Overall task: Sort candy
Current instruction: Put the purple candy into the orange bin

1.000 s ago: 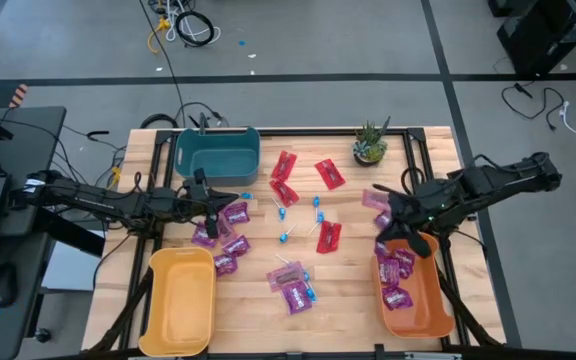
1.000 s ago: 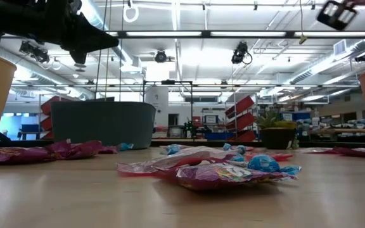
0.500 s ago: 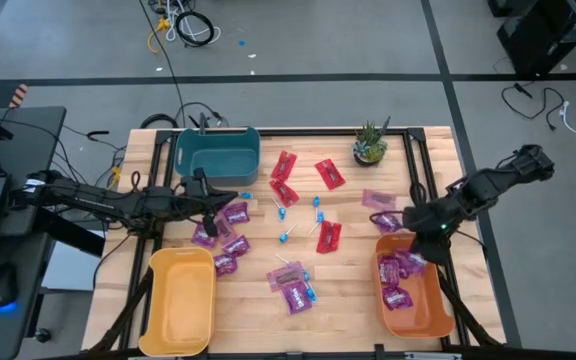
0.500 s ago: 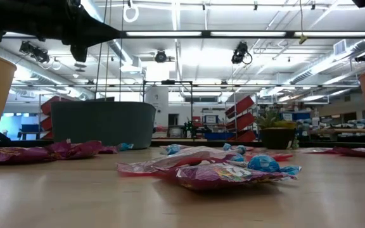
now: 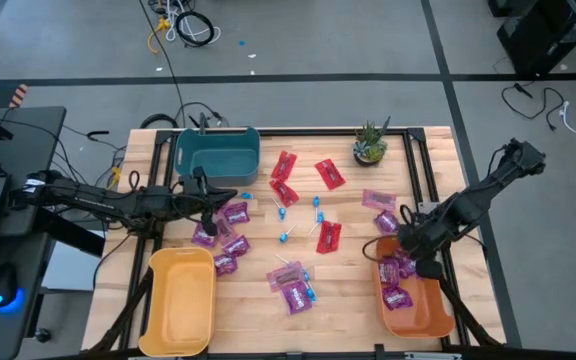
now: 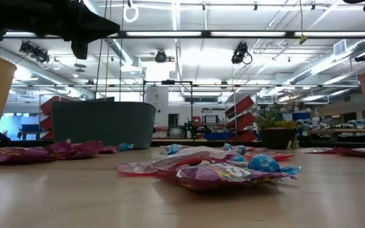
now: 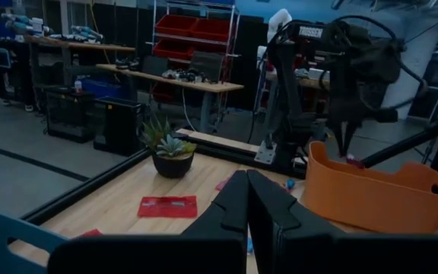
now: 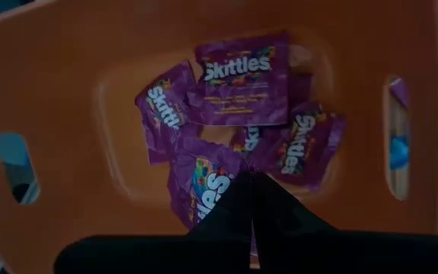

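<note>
Now | R gripper (image 5: 420, 262) closed, pinching purple packet (image 8: 207, 183) over orange bin (image 8: 74, 114) | L gripper (image 7: 247, 199) closed, empty

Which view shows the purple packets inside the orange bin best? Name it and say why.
The right wrist view: it looks straight down into the orange bin, with the purple packets filling the picture. The high view shows them small and partly under the right gripper. The low and left wrist views show only the bin's wall.

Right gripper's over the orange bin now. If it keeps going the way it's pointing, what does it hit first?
Probably the purple packets piled in the orange bin: the shut right gripper points straight down at them, though how far above them is unclear.
</note>
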